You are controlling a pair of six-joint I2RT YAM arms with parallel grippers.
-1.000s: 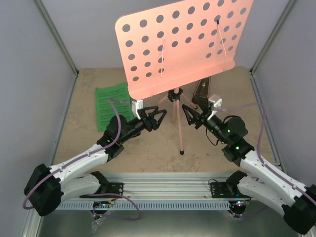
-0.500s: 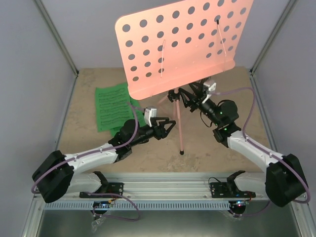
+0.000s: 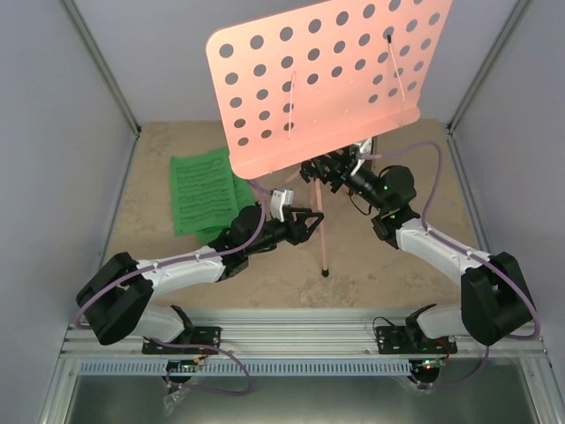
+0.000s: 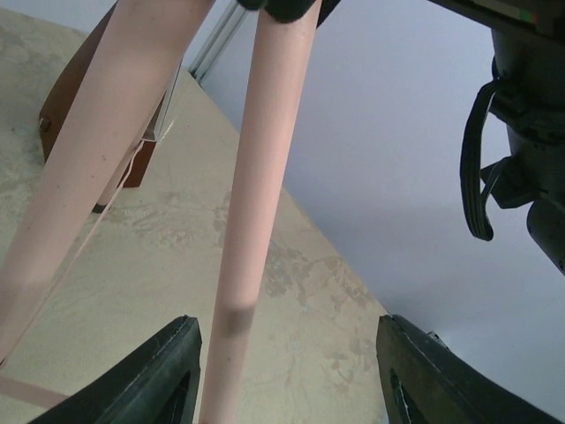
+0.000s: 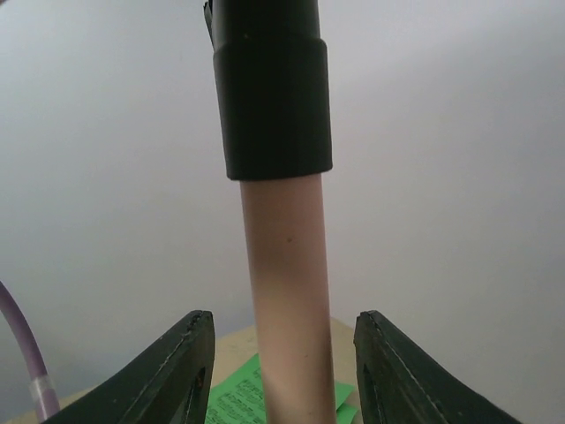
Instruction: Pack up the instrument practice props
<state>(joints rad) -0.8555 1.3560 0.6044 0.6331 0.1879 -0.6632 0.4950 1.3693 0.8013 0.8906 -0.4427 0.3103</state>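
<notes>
1. Left gripper (image 4: 282, 371): jaws apart. A pink tube of the music stand (image 3: 327, 79) runs up between them, closer to the left finger (image 4: 168, 371); I cannot see contact.
2. Right gripper (image 5: 282, 353): jaws apart, straddling the upright pink tube (image 5: 287, 300) just under its black collar (image 5: 272, 88), with a gap on each side.
3. In the overhead view both grippers meet beneath the hole-punched desk, the left gripper (image 3: 309, 221) low on the tripod and the right gripper (image 3: 320, 170) near the hub.
4. Green sheet-music pages (image 3: 199, 190) lie flat to the left of the stand. The brown metronome (image 4: 79, 97) stands behind the legs.
5. Risk, in my judgement: the stand is top-heavy, so closing one side off-centre could push a leg and tip it. A fall could hit the metronome or skid across the pages. Smooth tubing may also slip in the fingers.
6. The tabletop (image 3: 397, 256) is beige and stone-patterned, and looks hard and smooth.
7. Plain grey walls (image 3: 53, 132) close in three sides. An aluminium rail (image 3: 300, 322) carries the arm bases.
</notes>
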